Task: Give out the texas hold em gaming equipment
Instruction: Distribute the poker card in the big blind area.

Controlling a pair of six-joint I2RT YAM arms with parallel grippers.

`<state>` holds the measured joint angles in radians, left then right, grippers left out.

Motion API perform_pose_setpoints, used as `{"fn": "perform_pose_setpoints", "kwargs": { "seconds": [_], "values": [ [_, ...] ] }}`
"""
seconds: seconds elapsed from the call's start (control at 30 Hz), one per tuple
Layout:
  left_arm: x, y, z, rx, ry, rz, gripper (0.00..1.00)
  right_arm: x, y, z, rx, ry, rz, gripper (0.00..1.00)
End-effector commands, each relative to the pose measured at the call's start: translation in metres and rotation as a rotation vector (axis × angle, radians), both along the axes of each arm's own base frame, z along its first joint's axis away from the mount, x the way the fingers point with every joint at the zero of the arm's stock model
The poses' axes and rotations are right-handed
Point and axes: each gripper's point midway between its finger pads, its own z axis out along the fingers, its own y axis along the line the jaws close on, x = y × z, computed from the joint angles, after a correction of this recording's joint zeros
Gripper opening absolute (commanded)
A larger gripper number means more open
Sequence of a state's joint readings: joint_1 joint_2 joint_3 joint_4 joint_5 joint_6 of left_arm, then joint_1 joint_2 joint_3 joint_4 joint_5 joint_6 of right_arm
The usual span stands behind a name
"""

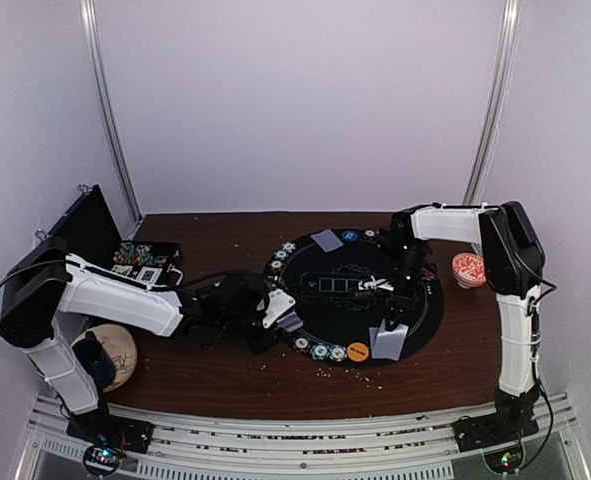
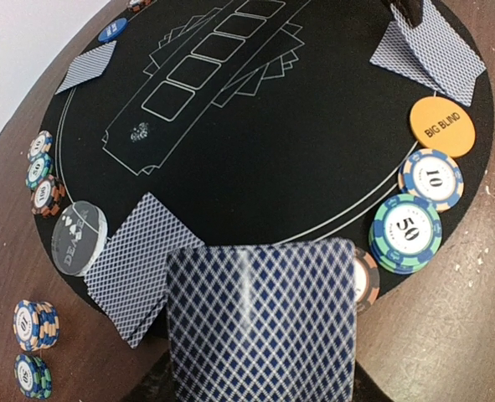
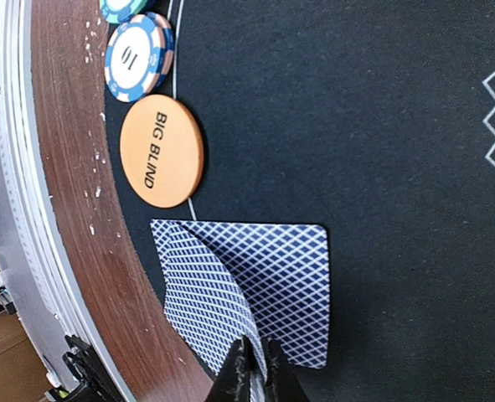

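The right gripper (image 3: 251,374) is pinched tight on the corner of a blue-backed card (image 3: 201,280). That card leans at a slant over a second card (image 3: 293,293), which lies flat on the black mat (image 3: 356,126). From above, this pair sits at about 5 o'clock on the mat's rim. Just beside them, towards 6 o'clock, lies the orange disc (image 3: 162,151) marked BIG BLIND. Next to it are a blue-and-white chip (image 3: 138,57) marked 10 and a teal stack (image 2: 408,233) marked 50, all along the rim. The left gripper (image 1: 280,312) hangs over the rim at about 8 o'clock, clenched on a deck (image 2: 260,322) of the same blue-backed cards. The deck fills the bottom of the wrist view and hides the fingers, so I can't see how they meet it. Just beside the deck, two overlapping cards (image 2: 134,268) lie face down on the mat, with a clear dealer button (image 2: 79,237) right against their edge. Three chips (image 2: 42,172) sit in a row along the rim near 10 o'clock, and a lone card (image 2: 88,67) and a blue disc (image 2: 111,30) lie near 12. Two more chip stacks (image 2: 36,324) stand off the mat on the brown table (image 1: 225,375). The red-and-white bowl (image 1: 468,268) sits off the mat at 3 o'clock.
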<state>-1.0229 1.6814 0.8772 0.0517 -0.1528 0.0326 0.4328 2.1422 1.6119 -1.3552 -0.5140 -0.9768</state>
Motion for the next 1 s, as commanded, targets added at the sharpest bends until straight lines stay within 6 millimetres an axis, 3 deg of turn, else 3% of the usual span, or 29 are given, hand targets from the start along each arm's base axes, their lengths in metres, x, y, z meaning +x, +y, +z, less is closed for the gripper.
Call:
{"fn": "perform_pose_setpoints", "kwargs": {
  "seconds": [0.0,0.8,0.97],
  "values": [
    [0.006,-0.016,0.018,-0.055,-0.041,-0.011,0.15,0.007,0.001,-0.004,-0.028,-0.023,0.025,0.07],
    [0.007,-0.016,0.017,-0.055,-0.039,-0.011,0.16,0.014,0.014,-0.011,-0.055,-0.086,0.056,0.15],
    [0.007,-0.016,0.016,-0.054,-0.037,-0.012,0.17,0.022,0.014,-0.012,-0.077,-0.128,0.043,0.22]
  ]
}}
